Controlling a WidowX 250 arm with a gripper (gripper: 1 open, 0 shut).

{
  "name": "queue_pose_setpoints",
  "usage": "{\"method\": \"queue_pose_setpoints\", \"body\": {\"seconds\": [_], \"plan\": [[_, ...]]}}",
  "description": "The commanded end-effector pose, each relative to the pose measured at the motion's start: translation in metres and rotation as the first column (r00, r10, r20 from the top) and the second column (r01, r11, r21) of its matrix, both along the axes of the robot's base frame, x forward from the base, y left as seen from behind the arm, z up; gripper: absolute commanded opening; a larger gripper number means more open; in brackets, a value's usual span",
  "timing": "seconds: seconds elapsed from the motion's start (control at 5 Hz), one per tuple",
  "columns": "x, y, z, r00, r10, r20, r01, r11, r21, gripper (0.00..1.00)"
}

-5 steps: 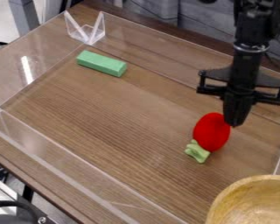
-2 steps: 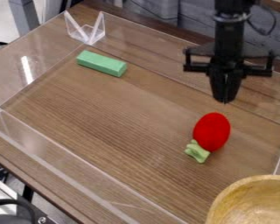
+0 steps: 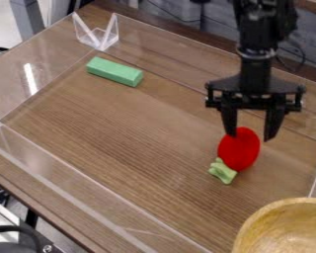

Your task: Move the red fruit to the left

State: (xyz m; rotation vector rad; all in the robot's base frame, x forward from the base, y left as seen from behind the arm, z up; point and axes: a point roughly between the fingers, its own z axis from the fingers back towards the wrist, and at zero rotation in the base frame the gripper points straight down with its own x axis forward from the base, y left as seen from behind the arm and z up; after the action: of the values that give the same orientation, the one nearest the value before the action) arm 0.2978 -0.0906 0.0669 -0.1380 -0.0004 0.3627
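Your black two-fingered gripper (image 3: 255, 123) hangs straight down over the small matte red egg-shaped toy fruit (image 3: 239, 148), its jaws spread apart with a finger to either side of the fruit's upper end. Nothing is grasped yet; the fingers look released and just above or at the top of the fruit, and you cannot tell from this one view whether they touch it.

The fruit lies on the brown wood-grain tabletop (image 3: 134, 128) at the right side, toward the near edge, with its light-green leafy stem (image 3: 223, 173) pointing near and slightly left.

You appear to be at the approach-and-grasp step. The next move likely calls for you to sink the fingers further around the widest part of the fruit, clench, lift a little, and carry it leftward across the bare wood.

Watch the rounded surface: it may squirt out if you close too high.

The flat green rectangular block (image 3: 115, 71) sits well apart at the far left; keep your drop point near of it. Clear acrylic walls (image 3: 42, 74) bound the table, and a pale wooden bowl rim (image 3: 286, 229) shows at the near right corner, out of your path.
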Motion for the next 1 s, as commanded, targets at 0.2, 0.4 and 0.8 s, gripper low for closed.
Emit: {"method": "queue_pose_setpoints", "body": {"seconds": [0.2,0.4,0.8], "plan": [[0.027,-0.008,0.023,0.986,0.144,0.078,-0.141,0.989,-0.047,0.00],[0.040,0.004,0.049,0.993,0.085,0.084,-0.079,0.994,-0.073,0.00],[0.048,0.020,0.043,0.997,-0.017,0.072,0.022,0.998,-0.059,1.00]]}}
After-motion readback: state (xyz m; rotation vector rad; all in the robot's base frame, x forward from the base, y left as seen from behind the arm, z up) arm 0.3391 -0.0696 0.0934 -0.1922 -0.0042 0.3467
